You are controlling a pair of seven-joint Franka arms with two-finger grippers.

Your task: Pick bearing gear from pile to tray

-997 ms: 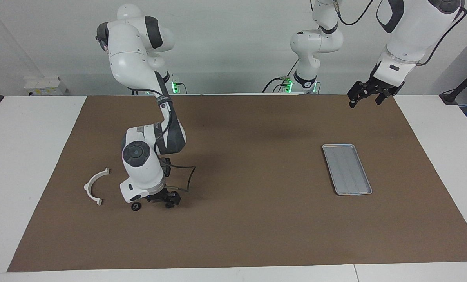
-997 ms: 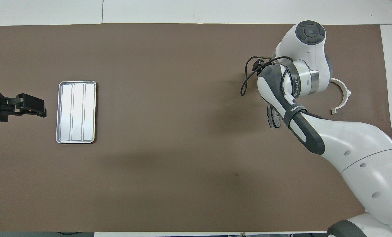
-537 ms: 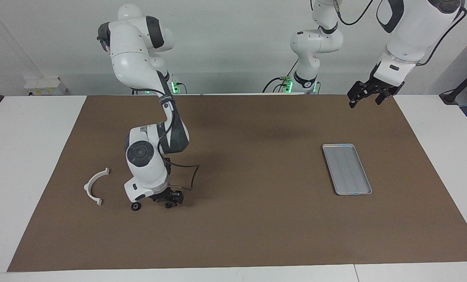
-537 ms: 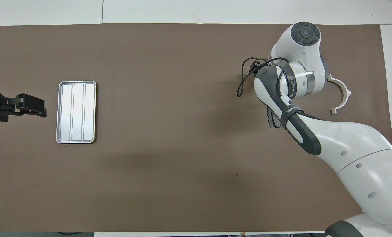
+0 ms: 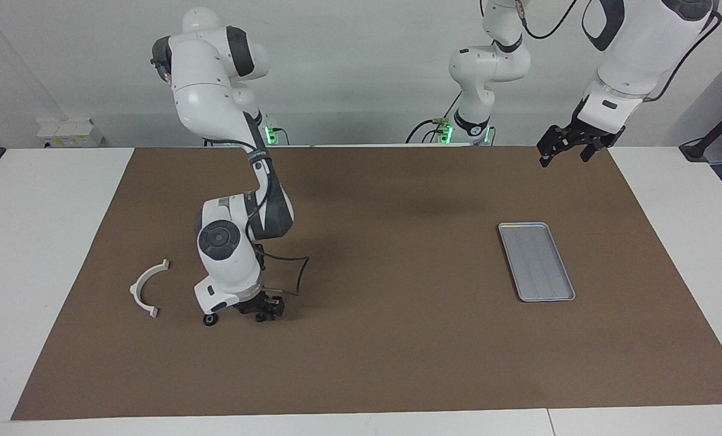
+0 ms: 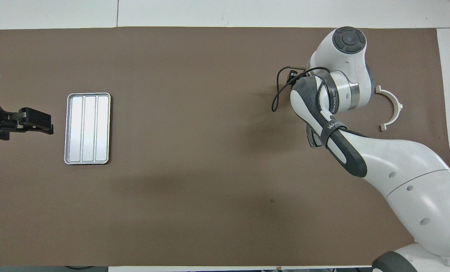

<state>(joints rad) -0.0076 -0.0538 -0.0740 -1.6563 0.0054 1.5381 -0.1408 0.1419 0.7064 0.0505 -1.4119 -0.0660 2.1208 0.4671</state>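
Overhead view: the silver tray [image 6: 87, 129] lies on the brown mat [image 6: 194, 151] toward the left arm's end of the table, floor bare. Just beside it the left gripper [image 5: 559, 149] waits in the air, fingers wide. At the right arm's end, the right gripper [image 5: 263, 306] sits low at the pile; whether it grips anything cannot be told. A small black gear [image 5: 210, 320] lies beside it, with the white half-ring bracket [image 5: 146, 288] near and a brake pad [image 6: 312, 136] partly under the arm.
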